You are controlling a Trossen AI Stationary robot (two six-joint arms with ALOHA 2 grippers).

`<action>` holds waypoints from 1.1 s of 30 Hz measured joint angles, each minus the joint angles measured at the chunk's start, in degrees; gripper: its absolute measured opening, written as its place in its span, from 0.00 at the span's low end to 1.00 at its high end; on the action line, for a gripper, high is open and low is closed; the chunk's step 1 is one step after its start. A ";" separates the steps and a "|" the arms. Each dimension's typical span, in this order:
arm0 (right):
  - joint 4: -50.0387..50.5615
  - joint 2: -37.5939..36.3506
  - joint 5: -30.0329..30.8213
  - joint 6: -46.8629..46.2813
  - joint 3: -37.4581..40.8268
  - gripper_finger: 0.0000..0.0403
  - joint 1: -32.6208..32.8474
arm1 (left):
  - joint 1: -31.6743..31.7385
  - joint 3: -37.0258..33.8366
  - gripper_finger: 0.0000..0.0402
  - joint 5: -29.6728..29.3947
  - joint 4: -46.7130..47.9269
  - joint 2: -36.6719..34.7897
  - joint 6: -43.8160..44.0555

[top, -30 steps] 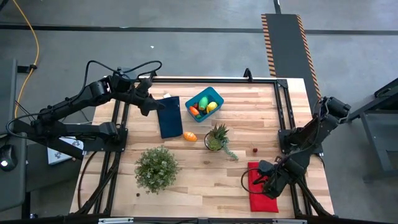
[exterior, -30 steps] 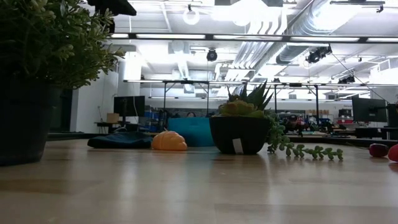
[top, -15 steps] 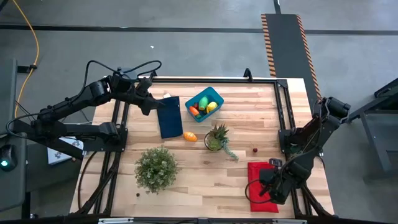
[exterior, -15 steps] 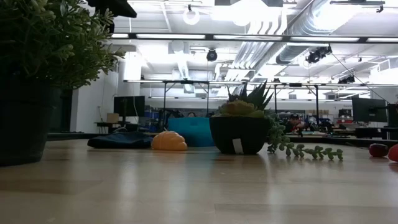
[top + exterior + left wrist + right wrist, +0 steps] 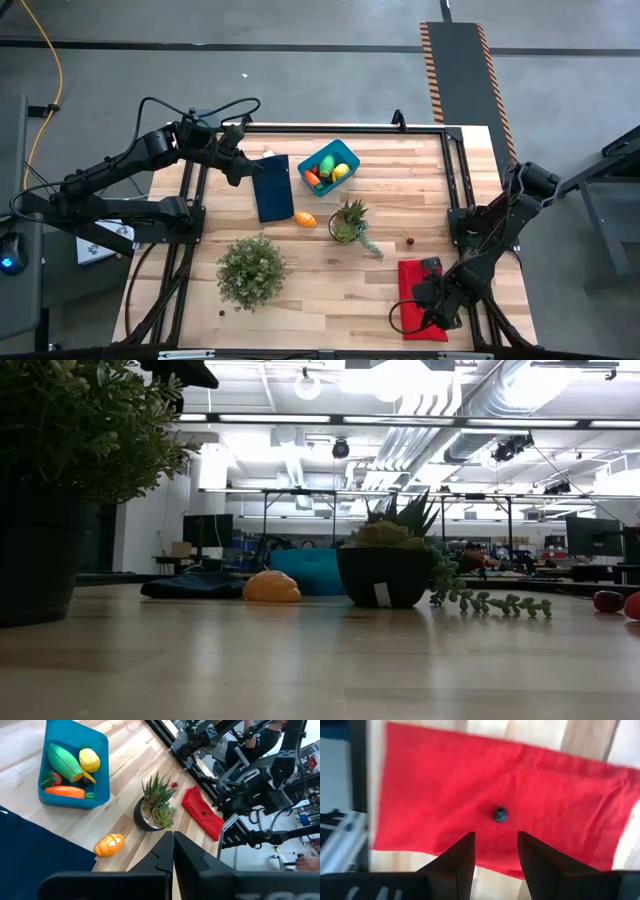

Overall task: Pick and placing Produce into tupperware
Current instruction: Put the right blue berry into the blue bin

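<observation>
At the upper left of the high view, the left claw (image 5: 243, 163) hangs shut and empty over the far end of the dark blue cloth (image 5: 273, 188). Right of it, at upper centre, the tub (image 5: 329, 168) already holds the green oval (image 5: 64, 762), the lemon (image 5: 89, 759) and the carrot (image 5: 66, 792). The orange oval (image 5: 306, 219) lies loose on the table (image 5: 400, 190) just below the tub, between the cloth and the spiky plant (image 5: 348, 222). At the lower right, the right claw (image 5: 428, 303) hovers about half open over the red cloth (image 5: 420, 275), gripping nothing.

I judge that a reach for the orange oval could go badly: it sits near the pot, so a claw may knock the plant, or the rounded toy may roll away.

Both wrist views show the small dark ball (image 5: 500, 814) on the red cloth. The left wrist and high views show the tub's contents clearly; the low view hides them behind the tub wall.
</observation>
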State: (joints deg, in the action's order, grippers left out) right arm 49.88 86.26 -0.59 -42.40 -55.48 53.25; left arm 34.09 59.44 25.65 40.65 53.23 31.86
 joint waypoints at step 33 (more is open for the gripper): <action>-3.33 7.89 5.15 -3.04 0.00 0.34 0.17 | 0.00 0.00 0.00 0.68 2.00 0.00 0.55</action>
State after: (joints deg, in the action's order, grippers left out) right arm 46.54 94.15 4.56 -45.44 -55.48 53.43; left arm 34.09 59.44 26.33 42.65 53.23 32.40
